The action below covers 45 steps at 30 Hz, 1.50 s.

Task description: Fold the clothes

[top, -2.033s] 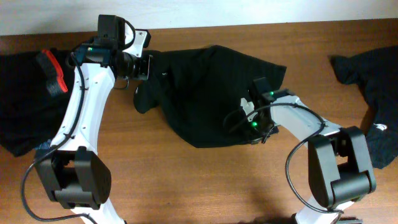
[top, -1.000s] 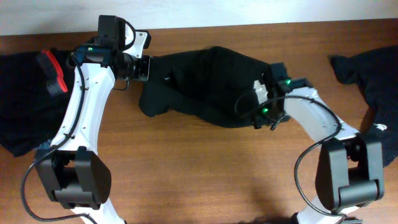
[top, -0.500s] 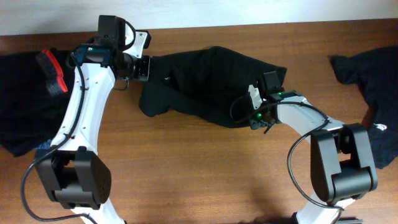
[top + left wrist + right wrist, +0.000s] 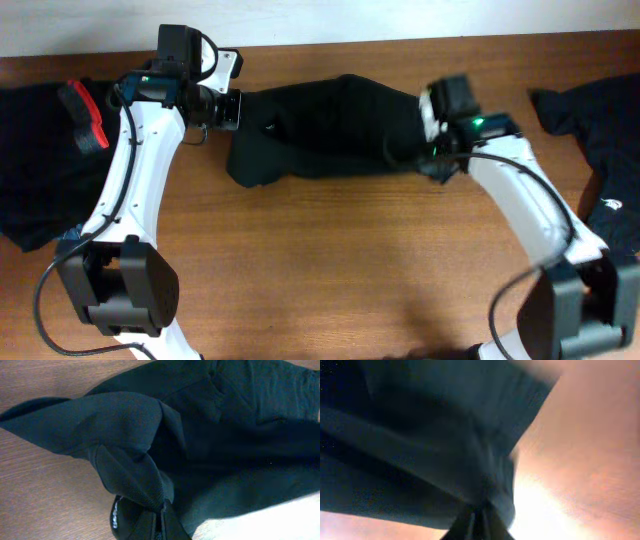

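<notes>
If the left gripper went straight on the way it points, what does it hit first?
The black garment it pinches: the left gripper points straight into that bunched cloth. The right gripper probably lies farther on.

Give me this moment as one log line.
left gripper: shut on shirt, left end | right gripper: shut on shirt, right end | shirt: bunched, spanning between both | fold: not done

You had the middle garment (image 4: 330,125) stretched across the far half of the table (image 4: 330,270), with the left gripper (image 4: 156,512) at its left end and the right gripper (image 4: 480,512) at its right end. A heap of clothes (image 4: 35,190) lay at the table's left edge. A third garment (image 4: 600,130) lay at the right edge. Both were apart from the middle garment.
</notes>
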Motion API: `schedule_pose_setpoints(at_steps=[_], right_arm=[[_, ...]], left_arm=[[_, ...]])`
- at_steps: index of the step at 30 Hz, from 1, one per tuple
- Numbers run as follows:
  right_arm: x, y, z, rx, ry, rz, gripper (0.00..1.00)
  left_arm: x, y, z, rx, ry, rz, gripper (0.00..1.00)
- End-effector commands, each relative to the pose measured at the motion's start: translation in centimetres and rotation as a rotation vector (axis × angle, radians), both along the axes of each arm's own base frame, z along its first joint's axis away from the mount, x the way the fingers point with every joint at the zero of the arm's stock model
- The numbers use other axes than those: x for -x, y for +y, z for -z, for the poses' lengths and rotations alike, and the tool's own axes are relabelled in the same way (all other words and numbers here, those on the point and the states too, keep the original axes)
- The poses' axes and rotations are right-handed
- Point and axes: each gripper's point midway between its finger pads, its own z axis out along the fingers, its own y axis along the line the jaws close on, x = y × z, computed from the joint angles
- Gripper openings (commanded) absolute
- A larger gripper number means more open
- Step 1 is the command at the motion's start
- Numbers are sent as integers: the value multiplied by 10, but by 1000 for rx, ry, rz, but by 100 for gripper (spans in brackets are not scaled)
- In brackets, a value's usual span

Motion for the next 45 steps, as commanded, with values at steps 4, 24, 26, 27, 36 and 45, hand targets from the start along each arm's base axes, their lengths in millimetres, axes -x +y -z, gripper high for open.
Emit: schedule_pose_setpoints(at_steps=[4, 24, 26, 27, 36, 45], right_arm=[[7, -14, 32, 0, 133, 16, 48], [-9, -11, 65, -7, 133, 21, 49], [-15, -13, 67, -21, 117, 56, 46], [-17, -16, 70, -27, 113, 81, 45], [-22, -28, 113, -134, 191, 79, 44], [-34, -20, 126, -161, 171, 9, 44]], left_arm=[[3, -3, -14, 15, -23, 4, 0], [3, -3, -14, 15, -23, 5, 0], [3, -3, -14, 15, -23, 5, 0], [3, -3, -14, 15, -23, 5, 0], [3, -3, -14, 14, -24, 4, 0], [2, 1, -13, -8, -26, -8, 0]])
